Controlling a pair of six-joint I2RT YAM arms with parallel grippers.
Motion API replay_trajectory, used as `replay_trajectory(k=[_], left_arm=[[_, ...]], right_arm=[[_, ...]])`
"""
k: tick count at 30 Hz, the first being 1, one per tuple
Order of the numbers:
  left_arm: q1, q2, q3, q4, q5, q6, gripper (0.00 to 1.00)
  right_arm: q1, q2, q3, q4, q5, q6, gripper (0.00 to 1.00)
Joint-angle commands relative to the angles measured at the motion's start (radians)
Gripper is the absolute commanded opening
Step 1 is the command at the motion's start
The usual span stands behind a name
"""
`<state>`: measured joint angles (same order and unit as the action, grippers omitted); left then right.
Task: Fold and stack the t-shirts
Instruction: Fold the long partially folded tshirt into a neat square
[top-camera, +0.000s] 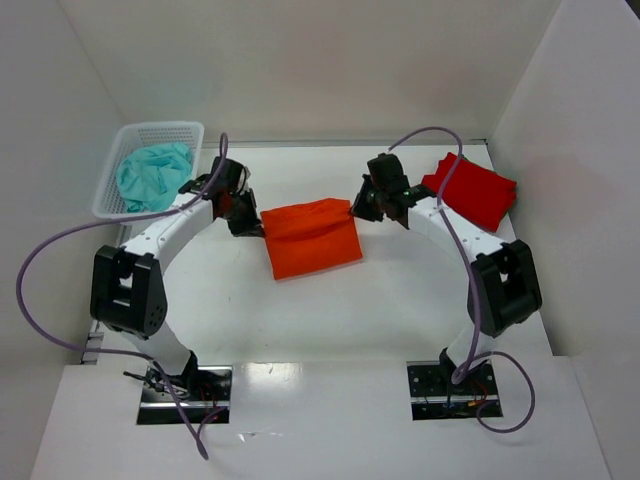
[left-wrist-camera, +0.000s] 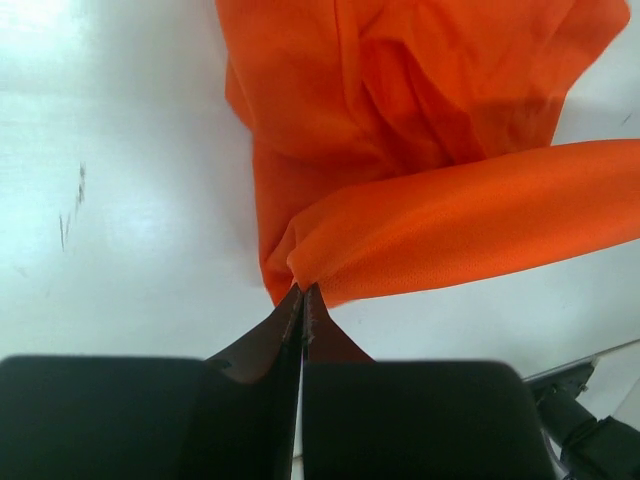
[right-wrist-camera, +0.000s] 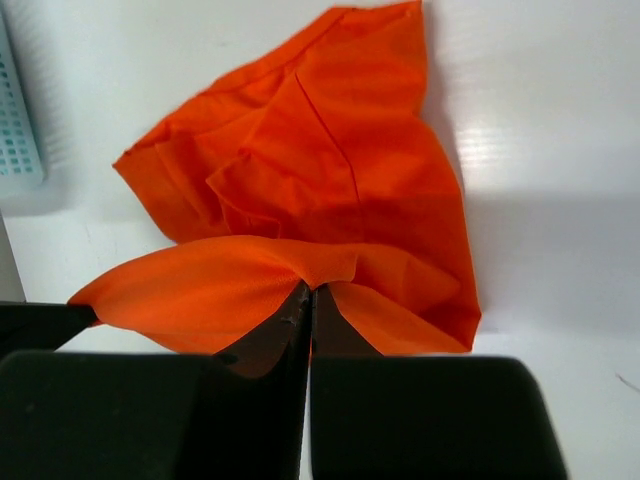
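Orange t-shirt (top-camera: 311, 238) lies at the middle of the table (top-camera: 300, 330), partly folded, with its far edge raised between your two arms. The red t-shirt (top-camera: 478, 192) lies folded at the far right, just beside the right arm and well apart from the orange t-shirt. At the far left stands a white mesh basket (top-camera: 113, 170) with a teal cloth (top-camera: 152, 175) bunched inside, and your left arm's wrist sits just beside the basket's near right corner. A purple cable (top-camera: 60, 250) loops wide off the left arm toward the left wall, and a second one arcs over the right wrist, close to the red t-shirt's left edge.

Your left gripper (top-camera: 248, 222) has its fingers pressed flat together. In the left wrist view their tips pinch a fold at the left end of the raised edge. Your right gripper (top-camera: 356, 208) is closed the same way on the right end of that edge, its tips clamped on cloth with no gap showing. The pinched edge runs as a taut orange band from one gripper to the other, above the rest of the shirt, which rests creased on the table.
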<state>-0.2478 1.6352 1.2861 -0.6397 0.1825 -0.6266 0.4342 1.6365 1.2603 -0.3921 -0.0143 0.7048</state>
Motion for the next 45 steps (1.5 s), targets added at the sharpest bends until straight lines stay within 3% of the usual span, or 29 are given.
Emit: replay_trajectory(k=[1, 12, 19, 31, 38, 45], left_arm=[[0.036, 0.072, 0.121, 0.021, 0.047, 0.073, 0.0], [0.09, 0.253, 0.288, 0.033, 0.05, 0.116, 0.0], [0.097, 0.274, 0.335, 0.031, 0.057, 0.143, 0.0], [0.053, 0.042, 0.086, 0.01, 0.129, 0.162, 0.0], [0.007, -0.166, -0.077, -0.025, 0.153, 0.148, 0.0], [-0.05, -0.278, -0.151, -0.073, 0.163, 0.117, 0.0]], right_arm=[[-0.034, 0.068, 0.116, 0.081, 0.01, -0.025, 0.0], [-0.089, 0.216, 0.253, 0.133, -0.016, -0.027, 0.0], [-0.095, 0.261, 0.33, 0.122, -0.051, -0.047, 0.0], [-0.094, -0.019, -0.029, 0.179, -0.084, -0.018, 0.0], [0.028, -0.193, -0.232, 0.178, -0.048, 0.049, 0.0], [0.087, -0.327, -0.314, 0.146, -0.029, 0.095, 0.0]])
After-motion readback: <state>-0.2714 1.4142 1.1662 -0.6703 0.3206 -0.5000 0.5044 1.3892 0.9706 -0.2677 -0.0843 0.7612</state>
